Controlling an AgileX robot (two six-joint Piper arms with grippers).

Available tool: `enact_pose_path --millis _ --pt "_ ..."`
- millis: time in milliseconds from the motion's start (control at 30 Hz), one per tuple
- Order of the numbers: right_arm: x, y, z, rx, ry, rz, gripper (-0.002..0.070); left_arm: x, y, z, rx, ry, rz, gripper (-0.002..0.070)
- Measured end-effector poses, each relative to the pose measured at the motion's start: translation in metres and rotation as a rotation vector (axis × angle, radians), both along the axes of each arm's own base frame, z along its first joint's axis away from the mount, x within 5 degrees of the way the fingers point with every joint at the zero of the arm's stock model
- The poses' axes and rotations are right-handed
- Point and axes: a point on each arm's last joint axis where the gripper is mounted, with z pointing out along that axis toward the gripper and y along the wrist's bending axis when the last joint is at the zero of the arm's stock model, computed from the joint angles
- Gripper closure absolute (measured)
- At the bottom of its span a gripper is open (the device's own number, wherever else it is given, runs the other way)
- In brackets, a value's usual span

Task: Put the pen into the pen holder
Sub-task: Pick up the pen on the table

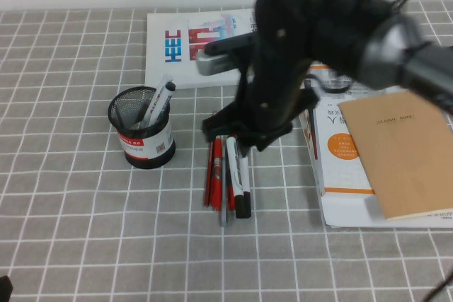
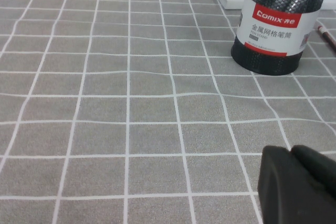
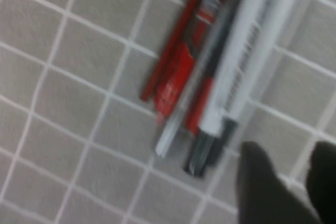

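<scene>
The right gripper (image 3: 286, 182), fingers parted, is hovering over the slim white-barrelled pen (image 1: 242, 178); it looks light, stiff and slippery, so mid-barrel is best. The left gripper (image 2: 302, 184) is held above the surface; it is closed and empty.

Your high view looks steeply down on the whole surface (image 1: 71, 245), your left wrist view skims low toward the pen holder (image 2: 273, 24), your right wrist view hangs close above the pen (image 3: 247, 51), both seen from above too.
</scene>
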Motion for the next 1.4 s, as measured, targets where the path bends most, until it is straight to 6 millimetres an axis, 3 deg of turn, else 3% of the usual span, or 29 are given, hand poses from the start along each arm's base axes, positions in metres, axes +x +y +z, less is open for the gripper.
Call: enact_pose_path --millis 100,200,433,833,1000,1167,1233,1300,1400 --pt "0.005 0.017 -0.01 -0.021 -0.02 0.027 0.0427 0.0 0.0 0.0 0.0 0.0 0.0 0.068" --pt "0.009 0.032 -0.021 -0.056 -0.05 0.055 0.0388 0.0 0.0 0.0 0.0 0.0 0.0 0.068" --pt "0.024 0.05 -0.047 -0.092 -0.066 0.068 0.0374 0.0 0.0 0.0 0.0 0.0 0.0 0.068" --pt "0.033 0.052 -0.084 -0.179 -0.046 0.075 0.0374 0.0 0.0 0.0 0.0 0.0 0.0 0.068" --pt "0.035 0.052 -0.086 -0.188 -0.051 0.076 0.041 0.0 0.0 0.0 0.0 0.0 0.0 0.068" --pt "0.035 0.052 -0.084 -0.186 -0.059 0.076 0.058 0.0 0.0 0.0 0.0 0.0 0.0 0.068" --pt "0.034 0.052 -0.081 -0.178 -0.058 0.075 0.0585 0.0 0.0 0.0 0.0 0.0 0.0 0.068" --pt "0.033 0.051 -0.071 -0.162 -0.072 0.073 0.0585 0.0 0.0 0.0 0.0 0.0 0.0 0.068" --pt "0.028 0.047 -0.041 -0.12 -0.118 0.06 0.0585 0.0 0.0 0.0 0.0 0.0 0.0 0.068"
